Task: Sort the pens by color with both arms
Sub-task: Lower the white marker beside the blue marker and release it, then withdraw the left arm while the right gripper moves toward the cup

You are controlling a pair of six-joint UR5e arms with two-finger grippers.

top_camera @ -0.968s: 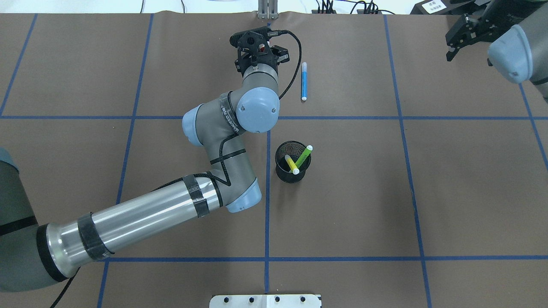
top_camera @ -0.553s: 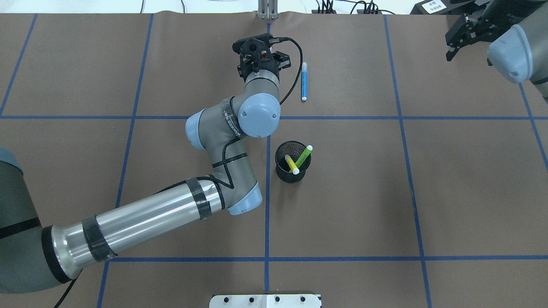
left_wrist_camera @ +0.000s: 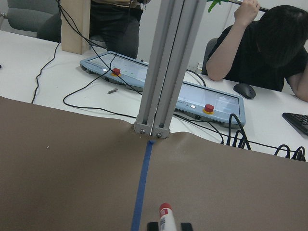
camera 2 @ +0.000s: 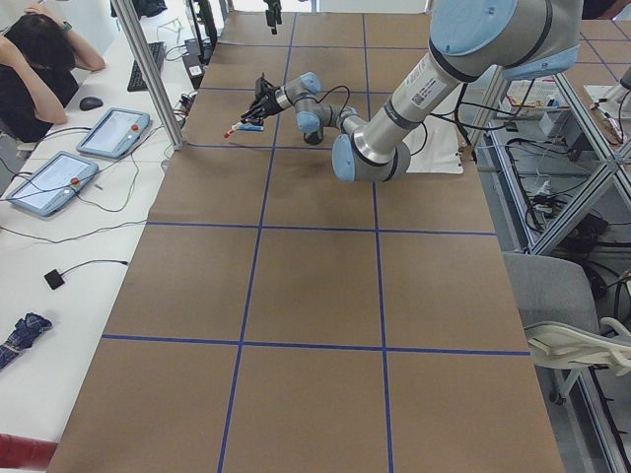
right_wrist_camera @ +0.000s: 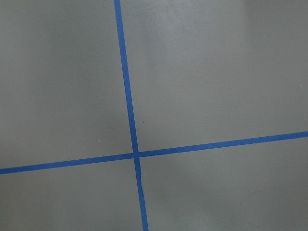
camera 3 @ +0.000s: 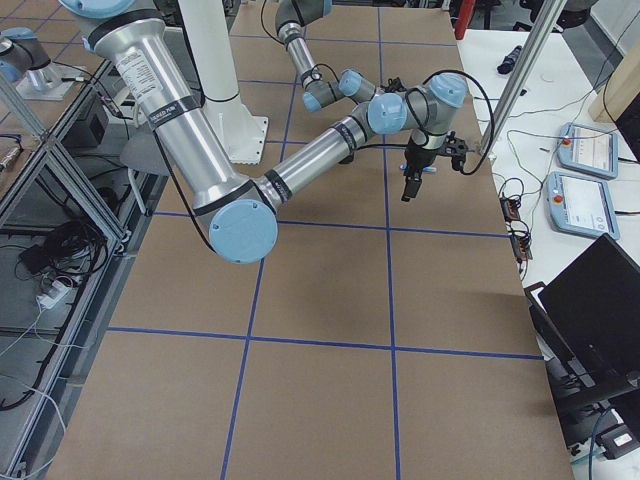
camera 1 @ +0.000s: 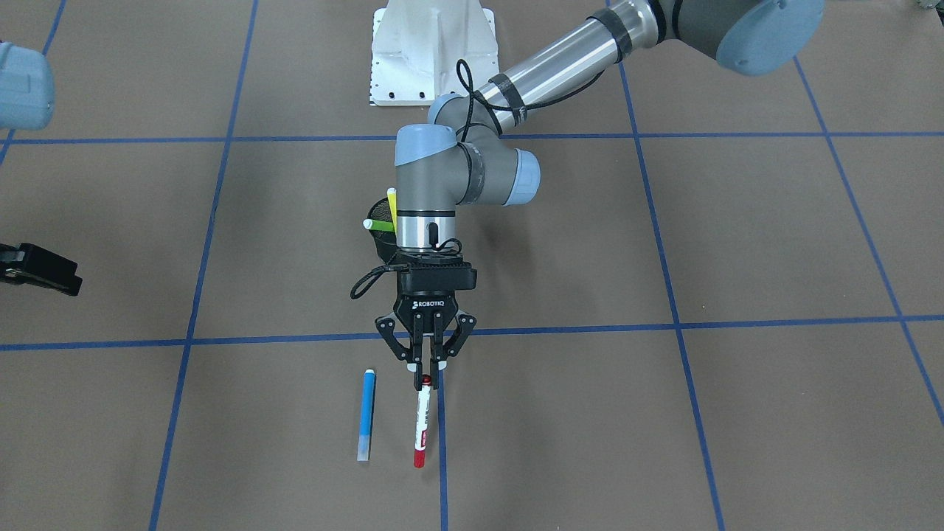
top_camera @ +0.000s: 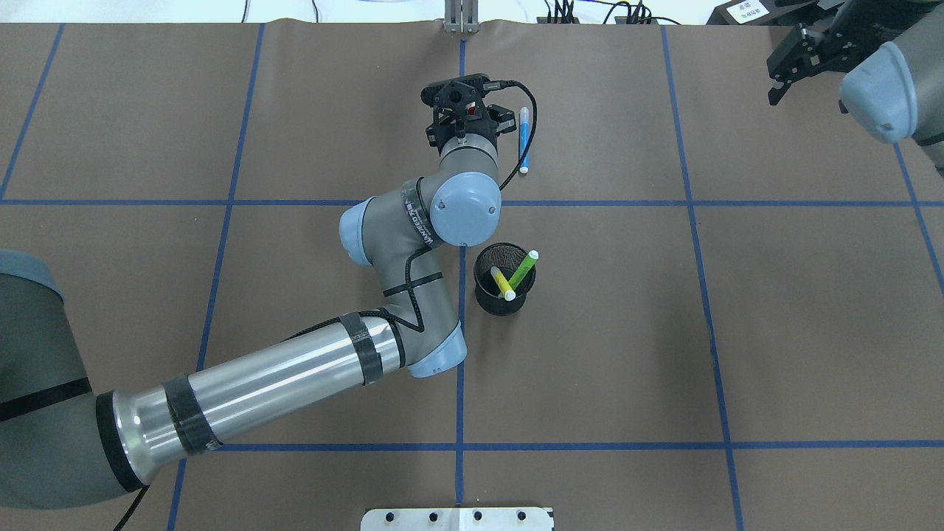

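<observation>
- Near operators' desk edge: left gripper point(camera 1: 426, 369) clamped on red-capped pen point(camera 1: 421, 424).
- Blue pen point(camera 1: 366, 415) just beside, apart.
- Mesh cup point(top_camera: 490, 302) mid-desk: green pen point(top_camera: 524, 269), yellow pen point(top_camera: 502, 282) inside.

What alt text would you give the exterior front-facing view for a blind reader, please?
The left arm's black two-finger gripper is shut on one end of a white marker pen with red cap, beside a blue marker pen lying on the brown-papered table; a black mesh cup stands behind the arm.
</observation>
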